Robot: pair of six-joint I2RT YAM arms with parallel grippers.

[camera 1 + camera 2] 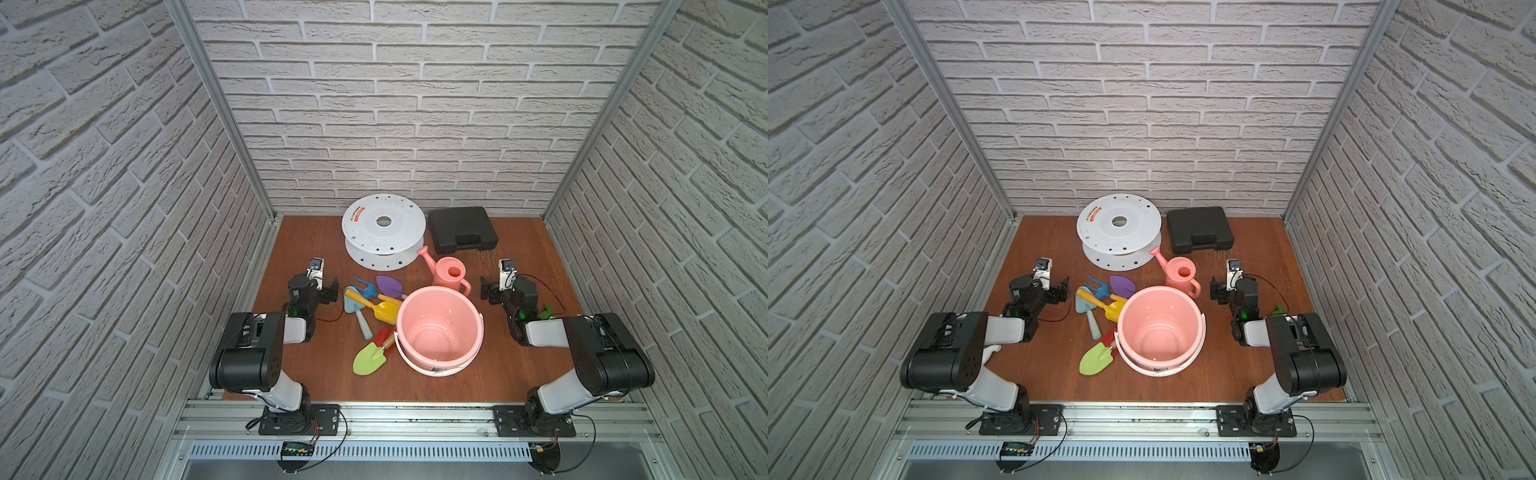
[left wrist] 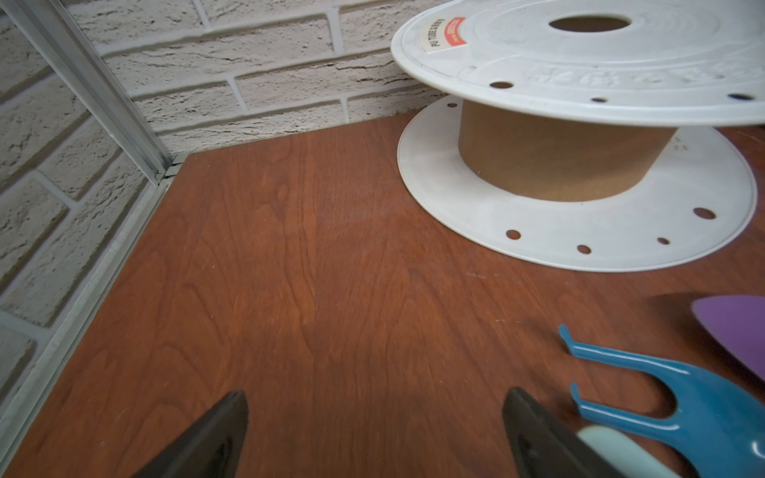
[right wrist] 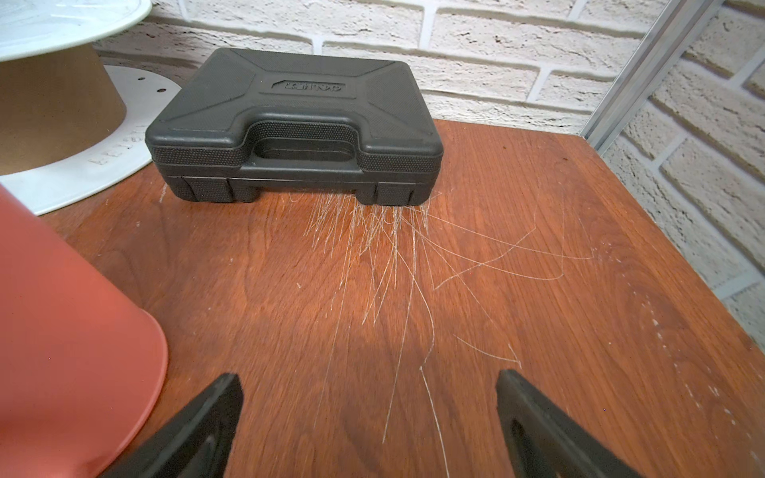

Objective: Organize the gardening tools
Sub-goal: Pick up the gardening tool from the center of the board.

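Both arms' jaws gaped wide and empty; green plastic spade [image 1: 368, 359], yellow scoop [image 1: 388, 311], blue claw fork [image 1: 365, 286] and purple trowel [image 1: 390, 284] lay heaped at the middle of the tabletop [image 1: 519, 353] beside an empty pink bucket [image 1: 465, 316]; nothing looked organized yet.

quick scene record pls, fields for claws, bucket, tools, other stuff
left claw: open, empty
right claw: open, empty, near watering can
bucket: upright, nothing inside
tools: green spade, yellow scoop, purple trowel, blue fork, pale-blue trowel; heaped between left claw and bucket
back: white spool, black case
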